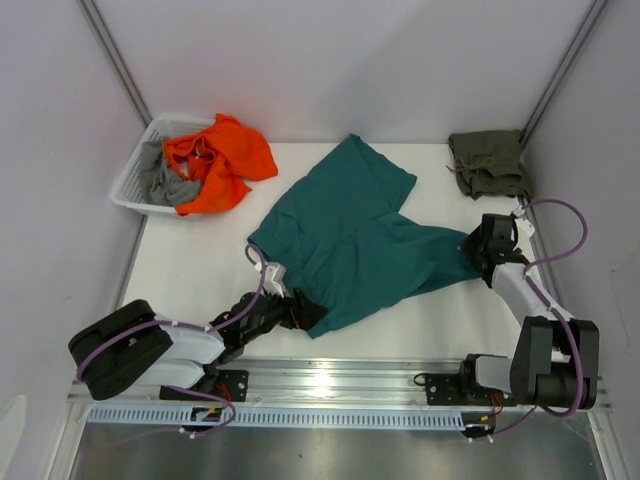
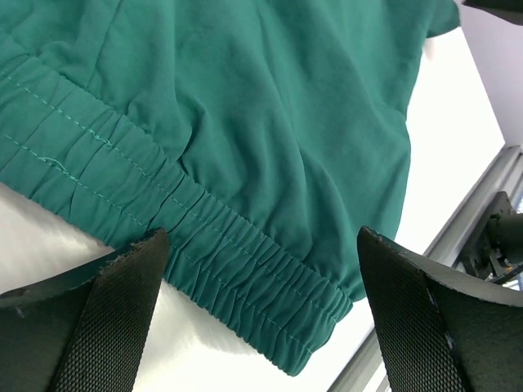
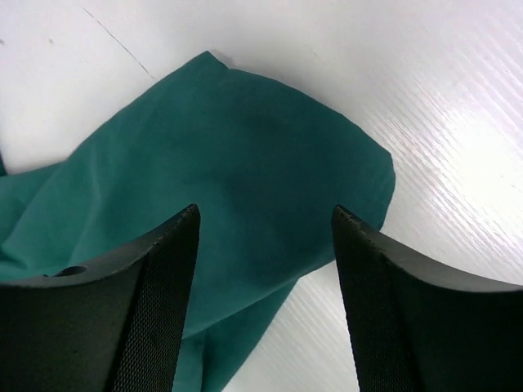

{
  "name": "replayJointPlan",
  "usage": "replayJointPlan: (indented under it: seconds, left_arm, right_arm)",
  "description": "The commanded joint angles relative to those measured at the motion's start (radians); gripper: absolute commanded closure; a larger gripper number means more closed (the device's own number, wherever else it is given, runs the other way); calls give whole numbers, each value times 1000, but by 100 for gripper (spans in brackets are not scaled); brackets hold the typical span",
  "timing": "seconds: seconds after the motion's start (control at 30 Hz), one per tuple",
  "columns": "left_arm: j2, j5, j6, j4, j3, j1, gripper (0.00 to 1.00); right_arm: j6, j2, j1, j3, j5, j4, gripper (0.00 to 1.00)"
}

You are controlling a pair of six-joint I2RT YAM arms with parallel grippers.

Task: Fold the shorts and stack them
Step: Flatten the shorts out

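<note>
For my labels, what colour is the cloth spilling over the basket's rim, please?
The cloth is bright orange, clearest in top view.

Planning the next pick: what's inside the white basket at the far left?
An orange garment lies crumpled partly over a grey garment in the white basket, spilling over its rim. Anything beneath them is hidden.
</note>
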Motion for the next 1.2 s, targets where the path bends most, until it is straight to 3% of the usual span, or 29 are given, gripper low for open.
replayJointPlan:
  seconds: [0.0, 0.17, 0.23, 0.47, 0.6, 0.73, 0.9, 0.93, 1.0, 1.03, 1.17]
  left_arm:
    - [54, 31, -10, 123, -44, -9, 2]
    - [30, 31, 2, 99, -52, -13, 2]
    - [-3, 21, 6, 77, -44, -13, 2]
    - [-139, -34, -10, -42, -49, -13, 1]
    - [-220, -89, -28, -108, -28, -13, 1]
    - [-268, -91, -88, -189, 17, -13, 1]
    - [-435, -28, -200, -585, 153, -15, 1]
    - [-501, -15, -191, -701, 226, -18, 1]
    - [-546, 12, -169, -836, 290, -18, 1]
    - [-562, 15, -145, -930, 408, -18, 1]
    - [-475, 67, -76, -1263, 659, -18, 1]
  right_arm:
    - [24, 40, -10, 40, -36, 111, 33]
    - [24, 230, 27, 137, -30, 126, 33]
    - [42, 243, 40, 127, -13, 166, 33]
    - [107, 217, 122, 165, 186, 266, 19]
    - [111, 247, 157, 240, 228, 358, 18]
    - [145, 374, 133, 395, 182, 259, 18]
    - [90, 453, 12, 586, -21, 121, 20]
    - [49, 467, -34, 620, -118, 53, 21]
    - [29, 503, -67, 715, -165, -77, 24]
    - [-9, 513, -93, 741, -218, -113, 28]
    - [-37, 516, -120, 788, -364, -251, 32]
